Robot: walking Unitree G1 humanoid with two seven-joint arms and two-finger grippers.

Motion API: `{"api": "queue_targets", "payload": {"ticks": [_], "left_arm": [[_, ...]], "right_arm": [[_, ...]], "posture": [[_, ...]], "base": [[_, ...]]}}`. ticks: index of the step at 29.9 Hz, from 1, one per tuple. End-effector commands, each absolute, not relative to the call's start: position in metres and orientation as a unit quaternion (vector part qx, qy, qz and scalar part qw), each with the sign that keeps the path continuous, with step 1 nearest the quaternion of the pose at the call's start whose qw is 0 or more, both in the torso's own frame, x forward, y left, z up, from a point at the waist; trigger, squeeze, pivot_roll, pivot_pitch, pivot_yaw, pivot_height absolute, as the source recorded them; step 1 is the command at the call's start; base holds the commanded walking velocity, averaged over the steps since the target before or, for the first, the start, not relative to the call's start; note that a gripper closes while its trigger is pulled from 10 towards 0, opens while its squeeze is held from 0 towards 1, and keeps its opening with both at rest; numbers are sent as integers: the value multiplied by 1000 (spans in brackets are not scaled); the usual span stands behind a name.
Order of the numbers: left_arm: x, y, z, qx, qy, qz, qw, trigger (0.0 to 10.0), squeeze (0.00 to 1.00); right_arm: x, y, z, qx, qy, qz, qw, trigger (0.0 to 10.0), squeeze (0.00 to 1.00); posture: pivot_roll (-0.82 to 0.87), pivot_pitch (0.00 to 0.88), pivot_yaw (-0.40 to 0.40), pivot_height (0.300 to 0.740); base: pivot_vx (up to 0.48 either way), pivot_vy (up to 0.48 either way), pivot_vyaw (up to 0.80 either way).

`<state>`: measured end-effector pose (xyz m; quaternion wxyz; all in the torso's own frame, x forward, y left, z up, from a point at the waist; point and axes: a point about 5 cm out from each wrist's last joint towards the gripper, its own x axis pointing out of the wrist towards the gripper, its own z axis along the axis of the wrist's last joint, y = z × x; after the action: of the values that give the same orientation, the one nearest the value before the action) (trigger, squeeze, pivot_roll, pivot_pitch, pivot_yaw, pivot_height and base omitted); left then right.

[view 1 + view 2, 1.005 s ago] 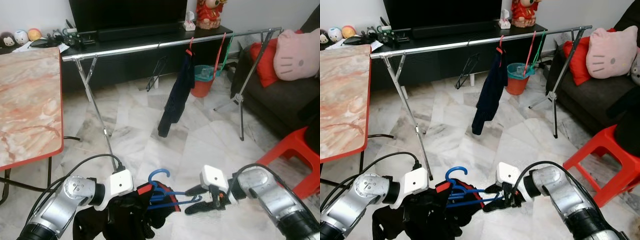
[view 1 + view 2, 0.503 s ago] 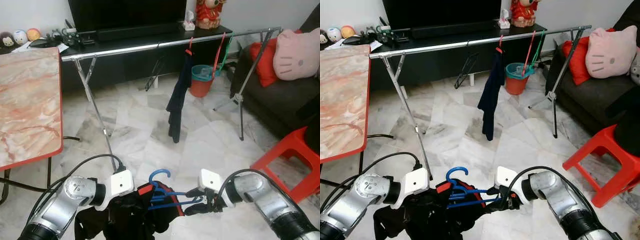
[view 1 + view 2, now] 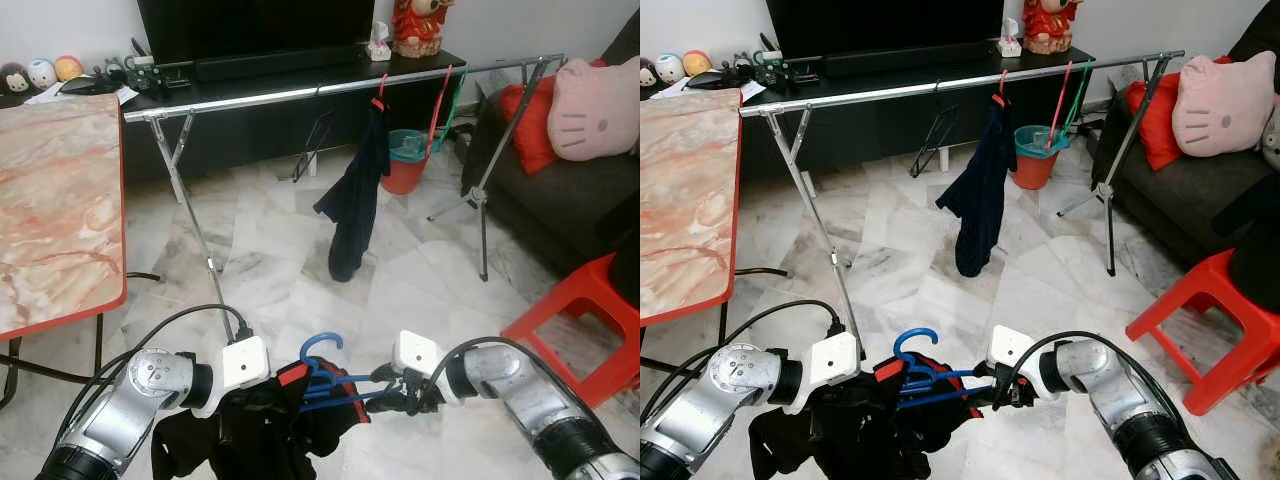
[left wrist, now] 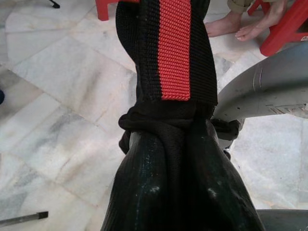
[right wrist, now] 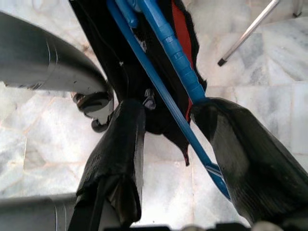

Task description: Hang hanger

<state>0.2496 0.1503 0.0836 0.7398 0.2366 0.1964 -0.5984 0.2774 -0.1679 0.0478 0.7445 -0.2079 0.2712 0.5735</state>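
1. Stretching pale and veined under everything is a marble floor (image 3: 280, 270), with a black TV console (image 3: 290, 75) along the far wall and a marble-patterned table (image 3: 55, 210) with a red edge to the robot's left.
2. A silver clothes rail (image 3: 340, 90) crosses the room in front of the console; a dark garment (image 3: 355, 205) hangs from it on a red hanger, and red and green hangers (image 3: 440, 95) hang empty further along.
3. A red bucket (image 3: 405, 165) stands behind the rail, a red stool (image 3: 585, 310) sits to the right, and a dark sofa carries a pink cushion (image 3: 595, 105).
4. Low down near the robot, the blue hanger (image 3: 330, 375) sits between both arms with black-and-red clothing (image 3: 270, 430) draped on it.
5. The left gripper (image 4: 173, 144) is buried in that cloth, its fingers clamped on the black fabric below a red strap (image 4: 174, 48).
6. The right gripper (image 5: 168, 120) has its fingers spread a moderate way either side of the hanger's blue bar, not closed on it.
7. A person's bare feet (image 4: 240, 29) show on the floor by the stool.
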Motion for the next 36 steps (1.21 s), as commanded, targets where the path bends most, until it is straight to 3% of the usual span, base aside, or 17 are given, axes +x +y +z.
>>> {"api": "queue_targets", "payload": {"ticks": [1, 7, 21, 28, 36], "left_arm": [[249, 141, 91, 233, 173, -620, 729, 10000, 0], [247, 141, 89, 230, 177, -621, 728, 10000, 0], [248, 143, 88, 232, 180, -616, 730, 10000, 0], [248, 142, 88, 234, 177, -615, 732, 10000, 0], [247, 140, 89, 234, 174, -618, 730, 10000, 0]], "right_arm": [[290, -167, 63, -206, 233, 560, 767, 10000, 0], [289, -164, 69, -180, 221, 582, 762, 10000, 0], [275, -166, 54, -181, 278, 611, 719, 10000, 0], [280, -164, 53, -173, 265, 595, 739, 10000, 0], [287, -151, 62, -107, 225, 596, 763, 10000, 0]], "posture": [[7, 0, -19, 740], [5, 0, -20, 740], [4, 0, -22, 740], [4, 0, -22, 740], [14, 0, -27, 740]], "base": [[0, 0, 0], [0, 0, 0], [0, 0, 0], [0, 0, 0], [0, 0, 0]]}}
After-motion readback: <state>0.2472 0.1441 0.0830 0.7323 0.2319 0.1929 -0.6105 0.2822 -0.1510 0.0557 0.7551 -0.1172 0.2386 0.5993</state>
